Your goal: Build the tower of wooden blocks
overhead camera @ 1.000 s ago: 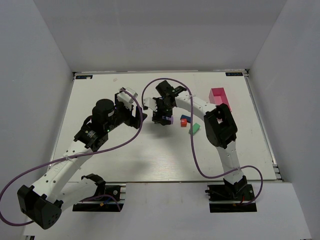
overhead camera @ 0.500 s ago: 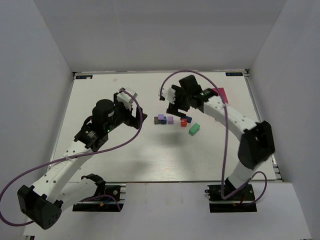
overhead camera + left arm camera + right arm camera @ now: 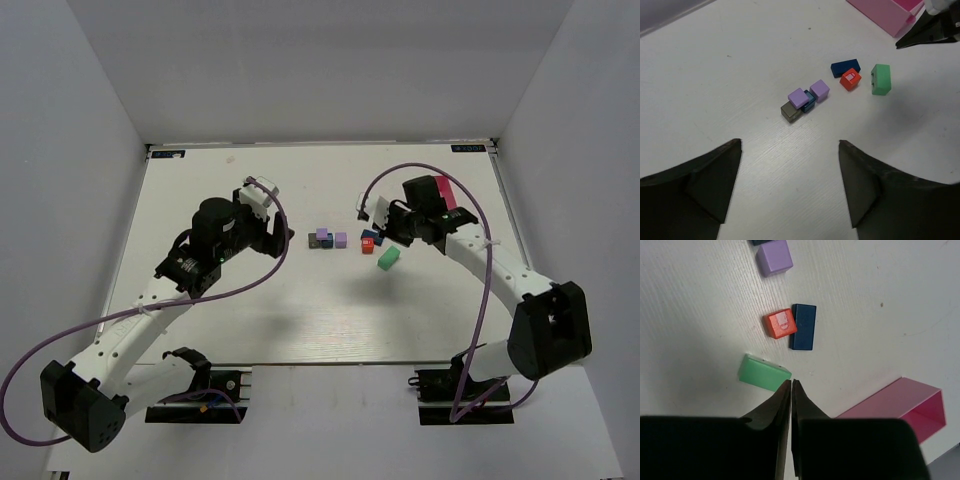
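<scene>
Pulling away from the middle of the tabletop (image 3: 250, 300), where it was covering the blocks a second ago, the right gripper (image 3: 791, 384) is now hanging just beside the green block (image 3: 881, 79), its jaws, earlier wide apart, pressing together on nothing. The left gripper (image 3: 790, 145) is staying almost where it was, jaws standing well apart and empty, facing the wood block tower (image 3: 805, 101). That tower is sitting uncovered near the tabletop's middle: purple, grey and small blue pieces touching in a cluster, with a red block (image 3: 850, 79), a dark blue block (image 3: 845, 67) and the green block lying loose to its right. Pale walls (image 3: 80, 150) are closing in the white tabletop on three sides. The right arm (image 3: 500, 270) is partly hiding the pink tray (image 3: 890, 400) in the top view, the left wrist view is cutting it off, and a pale mark on the red block is showing too small to read.
</scene>
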Robot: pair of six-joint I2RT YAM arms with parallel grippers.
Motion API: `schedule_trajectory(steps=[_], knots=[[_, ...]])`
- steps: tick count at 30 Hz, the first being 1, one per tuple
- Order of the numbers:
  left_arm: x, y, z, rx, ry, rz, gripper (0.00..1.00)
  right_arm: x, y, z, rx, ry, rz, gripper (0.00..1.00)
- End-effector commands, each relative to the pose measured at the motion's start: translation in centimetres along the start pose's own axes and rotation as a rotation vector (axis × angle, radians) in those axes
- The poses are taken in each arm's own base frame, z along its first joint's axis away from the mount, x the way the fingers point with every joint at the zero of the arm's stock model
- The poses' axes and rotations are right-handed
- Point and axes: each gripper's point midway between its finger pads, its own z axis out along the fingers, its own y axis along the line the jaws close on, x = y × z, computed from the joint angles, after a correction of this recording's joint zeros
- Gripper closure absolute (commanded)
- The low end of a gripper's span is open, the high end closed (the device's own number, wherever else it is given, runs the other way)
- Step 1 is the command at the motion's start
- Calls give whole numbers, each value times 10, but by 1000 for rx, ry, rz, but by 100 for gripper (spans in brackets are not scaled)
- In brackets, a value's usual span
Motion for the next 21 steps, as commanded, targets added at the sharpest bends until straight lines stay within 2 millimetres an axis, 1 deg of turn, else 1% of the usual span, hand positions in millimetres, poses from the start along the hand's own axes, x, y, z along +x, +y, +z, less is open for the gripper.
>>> schedule_trajectory(steps=[1, 2, 3, 4, 5, 6, 7, 8, 10, 12, 14, 15, 18, 19, 20, 21], knots=[[4, 2, 1, -7, 3, 3, 22, -13, -14, 5, -18, -49, 6, 89], [4, 2, 1, -7, 3, 3, 43, -14, -15, 20, -68, -47, 17, 67], [4, 2, 1, -7, 3, 3, 55, -9, -3, 19, -114, -29, 34, 57], [4, 2, 1, -7, 3, 3, 64, -17, -14, 24, -126, -42, 12, 48], [2, 2, 0, -6, 5, 3, 69, -14, -2, 32, -193, -34, 24, 38], [2, 2, 0, -6, 5, 3, 70, -16, -4, 34, -201, -41, 10, 28], [2, 2, 0, -6, 5, 3, 67, -12, 1, 44, -233, -33, -16, 27], [0, 2, -2, -7, -4, 4, 55, -13, 1, 47, -239, -43, -27, 27], [-4, 1, -5, -7, -16, 6, 27, -11, 1, 52, -254, -46, -46, 27], [-3, 1, -8, -7, -21, 6, 21, -11, -2, 56, -254, -65, -77, 27], [-6, 1, -10, -7, -32, 8, 18, -10, 0, 61, -272, -78, -112, 27], [-6, 1, -10, -7, -32, 8, 18, -10, 6, 62, -303, -91, -110, 28], [-6, -1, -10, 2, -32, 8, 16, -7, 6, 71, -315, -90, -131, 28], [-6, -2, -10, 11, -32, 8, 16, -8, 3, 71, -307, -88, -134, 28], [-6, -2, -10, 11, -32, 8, 16, -4, 3, 75, -315, -77, -135, 28], [-6, -2, -10, 11, -32, 8, 16, -6, 0, 76, -307, -76, -142, 28]])
